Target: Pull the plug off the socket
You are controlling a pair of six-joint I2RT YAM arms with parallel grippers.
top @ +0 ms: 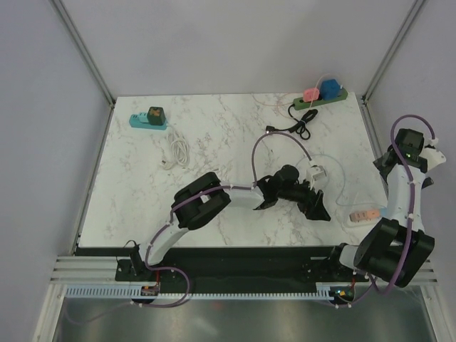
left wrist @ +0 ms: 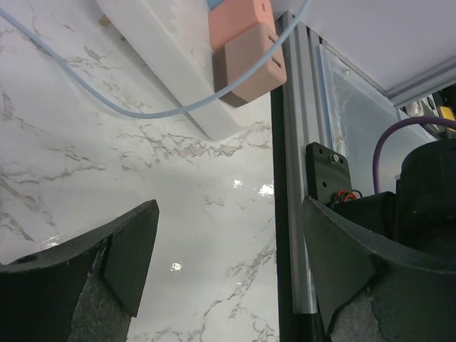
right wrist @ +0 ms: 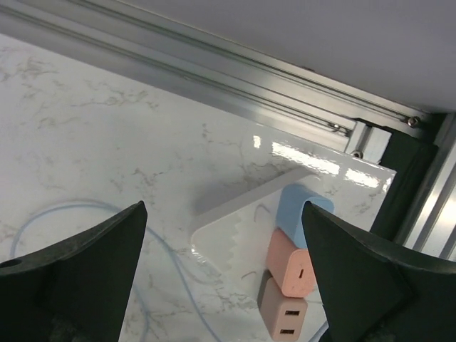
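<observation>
From above: glossy white table (top: 214, 142) with grey marble veining. At 4 o'clock, close to the right arm (top: 402, 192), a slim white power strip (top: 354, 217) lying flat with a pink plug (top: 366, 213) seated in it. Black left gripper (top: 315, 205) just off centre toward 4 o'clock, near that strip but apart from it; its small white wrist camera just beside it. At 1 o'clock a green power strip (top: 320, 100) carrying a pink and a blue block, with a looped black cable (top: 299, 128) in front of it. At 11 o'clock a teal power strip (top: 146, 122) holding a green cube; near it a coiled white cable (top: 177, 151).

Left wrist: smooth, round-edged strip at 12 o'clock, pink plug and a brown plug (left wrist: 249, 68) side by side on it, two slots in the brown face. Pale blue cable (left wrist: 107, 100) curving over the strip. Matte black fingers (left wrist: 128, 242) spread wide, pinching nothing.

Right wrist: right gripper (right wrist: 224, 214) parted wide, holding nothing. At 5 o'clock the same strip with three rounded blocks in a row: blue plug (right wrist: 303, 214), pink, then brown.
</observation>
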